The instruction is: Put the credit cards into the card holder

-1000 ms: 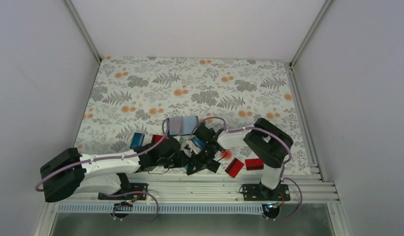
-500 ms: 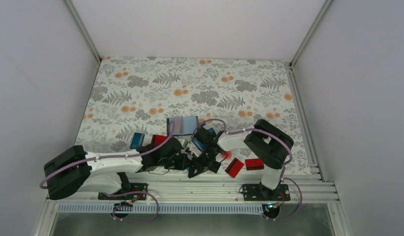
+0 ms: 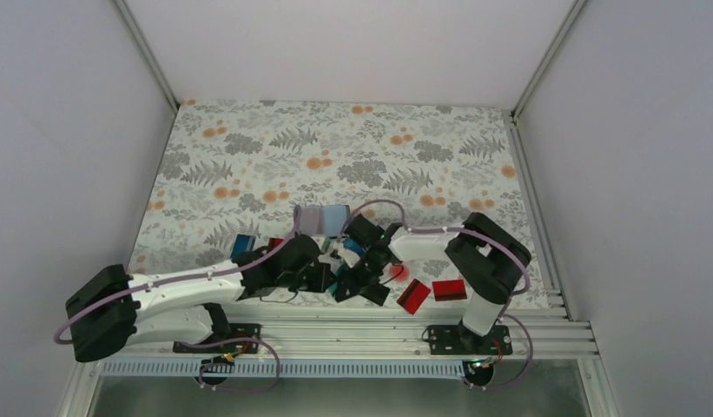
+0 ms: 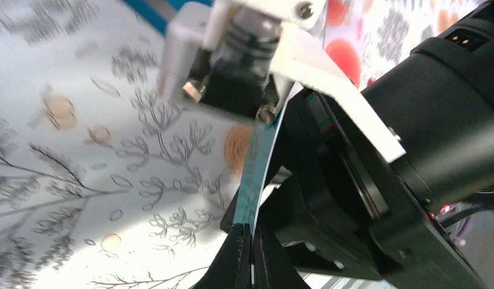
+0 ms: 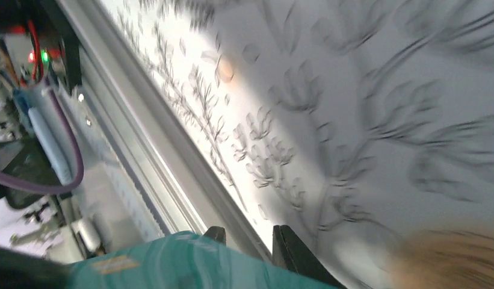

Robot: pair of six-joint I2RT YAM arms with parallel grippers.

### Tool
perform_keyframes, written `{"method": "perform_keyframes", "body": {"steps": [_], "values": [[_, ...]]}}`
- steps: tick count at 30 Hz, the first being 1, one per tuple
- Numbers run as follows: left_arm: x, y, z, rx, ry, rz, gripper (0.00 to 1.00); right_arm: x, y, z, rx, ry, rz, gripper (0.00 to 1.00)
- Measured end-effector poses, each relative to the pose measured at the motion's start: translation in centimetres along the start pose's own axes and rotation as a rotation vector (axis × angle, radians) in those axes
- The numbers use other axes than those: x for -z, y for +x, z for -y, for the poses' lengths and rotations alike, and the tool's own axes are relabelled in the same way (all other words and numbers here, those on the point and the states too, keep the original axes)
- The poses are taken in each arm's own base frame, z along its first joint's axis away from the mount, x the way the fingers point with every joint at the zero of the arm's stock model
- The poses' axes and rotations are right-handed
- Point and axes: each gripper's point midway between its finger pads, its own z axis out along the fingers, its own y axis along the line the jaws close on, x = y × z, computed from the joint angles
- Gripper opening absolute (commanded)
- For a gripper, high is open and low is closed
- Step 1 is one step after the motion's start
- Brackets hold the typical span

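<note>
Seemingly mid-handover, the left hand (image 4: pixel 251 256) was pinched fully shut on the lower edge of a teal card (image 4: pixel 259 174). The card stood edge-on in the air and ran up to the right hand (image 5: pixel 250 244), whose narrowly parted fingers looked clamped on its other end. Just beyond both hands the card holder (image 3: pixel 322 219) lay open on the counter (image 3: pixel 335 148), with red cards (image 3: pixel 413 295) lying near the right arm. Next, I judged, one hand had to release so the other could slide the card edge-first into a pocket.

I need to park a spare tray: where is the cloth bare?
Bare: the far half of the tablecloth, beyond the card holder, wall to wall. Crowded: the near edge, with credit cards, the left arm and the right arm.
</note>
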Motion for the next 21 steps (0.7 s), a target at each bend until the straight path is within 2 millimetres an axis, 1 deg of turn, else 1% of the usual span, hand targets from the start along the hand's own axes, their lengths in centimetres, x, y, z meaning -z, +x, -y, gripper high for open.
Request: {"method": "perform_keyframes", "body": {"steps": [1,3,5,7,9,11,14,17,19,21], "values": [[0.5,-0.7,0.2,0.006,-0.004,0.02,0.02,0.5,-0.5,0.1,-0.002,0.014,0.02,0.23],[1.8,-2.2,0.7,0.021,-0.007,0.064,0.02,2.2,-1.9,0.2,-0.01,0.049,0.074,0.24],[3.2,-4.0,0.9,0.044,-0.009,0.115,0.02,4.4,-3.4,-0.2,-0.008,0.071,0.137,0.25],[4.5,-5.6,0.6,0.075,-0.017,0.159,0.02,6.7,-4.9,-0.7,0.001,0.081,0.207,0.27],[5.9,-7.4,0.1,0.104,-0.03,0.204,0.02,9.2,-6.9,-1.4,0.018,0.083,0.29,0.28],[7.0,-9.2,-0.8,0.134,-0.055,0.244,0.02,11.3,-8.4,-1.6,0.021,0.088,0.357,0.29],[8.3,-11.4,-2.4,0.163,-0.1,0.299,0.02,13.7,-10.0,-1.0,-0.004,0.111,0.427,0.32],[8.9,-13.4,-3.7,0.164,-0.152,0.328,0.02,15.7,-11.3,0.3,-0.058,0.141,0.475,0.34],[8.8,-14.5,-4.1,0.144,-0.178,0.326,0.02,16.7,-12.1,1.2,-0.088,0.155,0.493,0.34],[8.3,-15.6,-4.4,0.126,-0.19,0.314,0.02,17.2,-13.1,2.0,-0.113,0.168,0.501,0.34]]}}
